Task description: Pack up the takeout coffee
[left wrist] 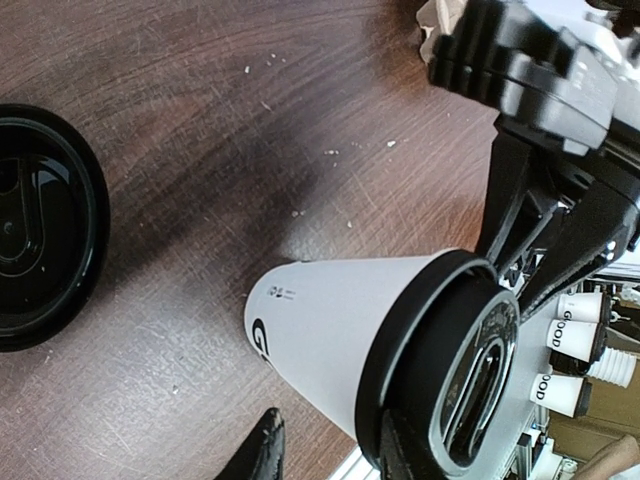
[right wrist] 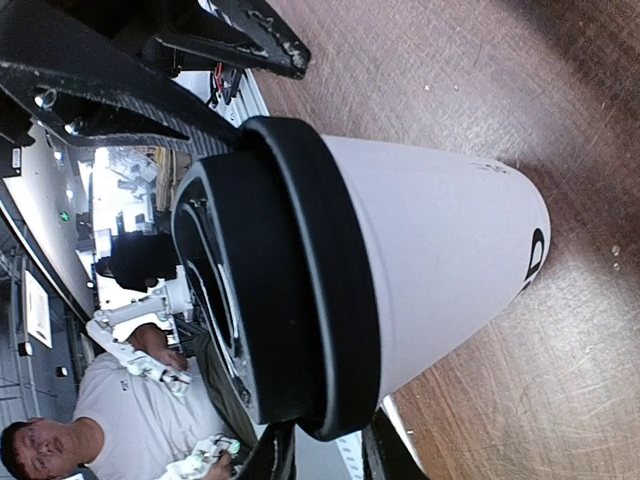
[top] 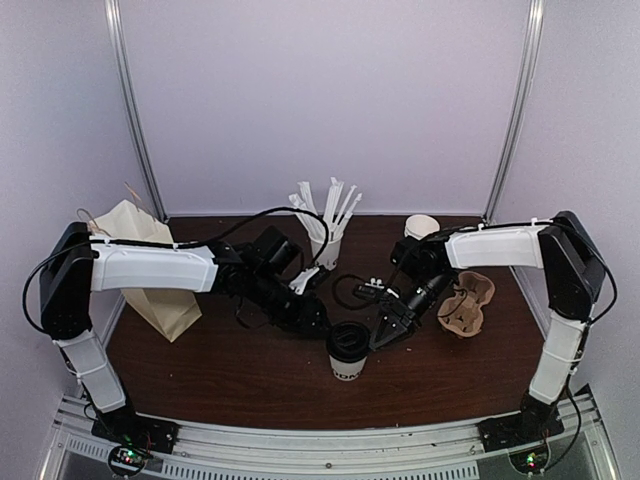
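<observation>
**Straddling the lid's rim with the right gripper (top: 382, 338)**

The right gripper's fingers (left wrist: 500, 225) stand a narrow way apart. One is on each side of the raised rim of the black lid (left wrist: 450, 375) that caps the takeout coffee (top: 347, 352). Both look close against that rim, but whether they pinch it cannot be told.

The left gripper (top: 316, 322) hangs low just beside the cup on its other side. Only one fingertip (left wrist: 262, 450) shows clearly in the left wrist view, but the gripper stands partly open.

A loose black lid (left wrist: 40, 225) lies flat on the dark wooden table (top: 250, 370), apart from the cup. Further back stand a cup of straws (top: 325, 240) and a stack of lidless cups (top: 422, 226). A cardboard cup carrier (top: 468, 305) lies near the right gripper's outer side, and a paper bag (top: 150, 270) stands at the far left.

The takeout coffee stands upright between the two grippers. Its lid's edge is in the gap of the right fingers.
</observation>
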